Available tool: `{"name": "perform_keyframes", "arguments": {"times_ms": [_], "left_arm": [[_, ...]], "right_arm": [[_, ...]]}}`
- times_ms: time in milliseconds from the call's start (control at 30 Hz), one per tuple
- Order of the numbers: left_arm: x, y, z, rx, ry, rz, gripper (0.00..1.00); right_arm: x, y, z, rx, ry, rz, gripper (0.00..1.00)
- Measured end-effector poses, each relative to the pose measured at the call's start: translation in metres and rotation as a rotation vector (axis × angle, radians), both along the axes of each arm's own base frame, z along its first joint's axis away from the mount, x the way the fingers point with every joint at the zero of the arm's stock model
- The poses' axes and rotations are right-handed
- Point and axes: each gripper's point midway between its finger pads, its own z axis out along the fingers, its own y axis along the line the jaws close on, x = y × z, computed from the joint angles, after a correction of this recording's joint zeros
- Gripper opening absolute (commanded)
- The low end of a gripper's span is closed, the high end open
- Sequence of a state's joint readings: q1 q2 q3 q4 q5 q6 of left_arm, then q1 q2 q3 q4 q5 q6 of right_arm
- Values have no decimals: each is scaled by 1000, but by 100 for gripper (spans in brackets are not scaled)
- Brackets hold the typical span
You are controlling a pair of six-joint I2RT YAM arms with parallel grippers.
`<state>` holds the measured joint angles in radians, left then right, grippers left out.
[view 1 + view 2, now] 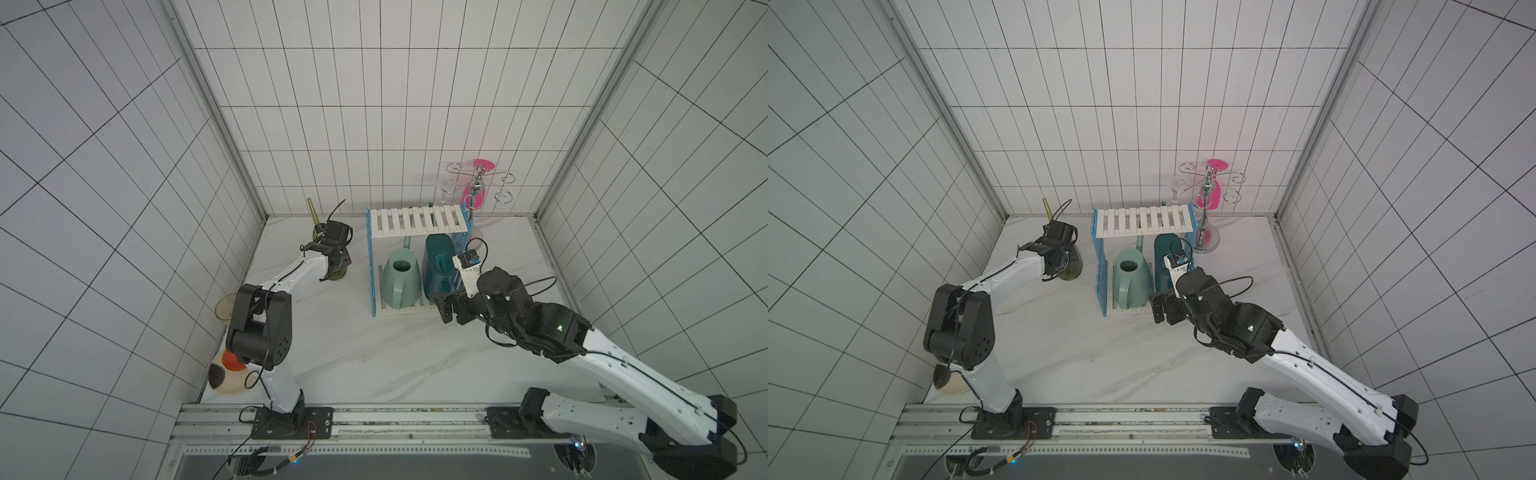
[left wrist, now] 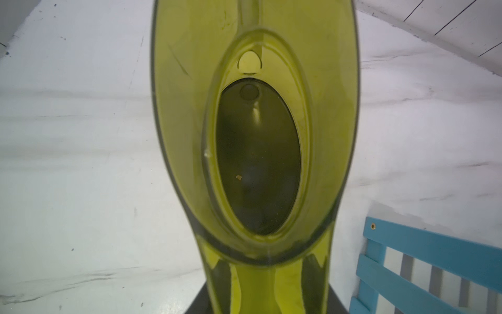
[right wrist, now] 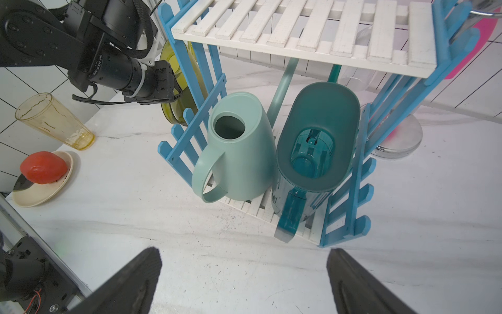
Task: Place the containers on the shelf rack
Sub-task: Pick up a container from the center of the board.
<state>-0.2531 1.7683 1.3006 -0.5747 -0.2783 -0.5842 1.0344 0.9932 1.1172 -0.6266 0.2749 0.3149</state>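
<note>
Now: left fingers clamp olive can by handle, frame-left of rack, spout toward frame top; right fingers wide open, empty.

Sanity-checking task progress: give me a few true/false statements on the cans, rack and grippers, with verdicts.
1. The mint can sits on the rack's lower shelf. True.
2. The teal can is on the top shelf. False: lower shelf, beside the mint can.
3. The olive can is inside the rack. False: it's on the table outside, left gripper closed on its handle.
4. The right gripper is open and empty. True.
</note>
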Motion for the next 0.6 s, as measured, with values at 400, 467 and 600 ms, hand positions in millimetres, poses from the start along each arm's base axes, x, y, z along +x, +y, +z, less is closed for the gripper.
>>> {"name": "perform_keyframes", "arguments": {"times_ms": [400, 467, 600], "left_arm": [[-11, 7, 15, 34, 10, -39, 0], [-19, 10, 27, 44, 10, -50, 0], [-32, 15, 55, 47, -17, -71, 0]], "right_arm": [[-4, -12, 2, 18, -15, -14, 99], [-6, -16, 5, 28, -22, -20, 99], [-8, -22, 10, 47, -38, -27, 99]]}}
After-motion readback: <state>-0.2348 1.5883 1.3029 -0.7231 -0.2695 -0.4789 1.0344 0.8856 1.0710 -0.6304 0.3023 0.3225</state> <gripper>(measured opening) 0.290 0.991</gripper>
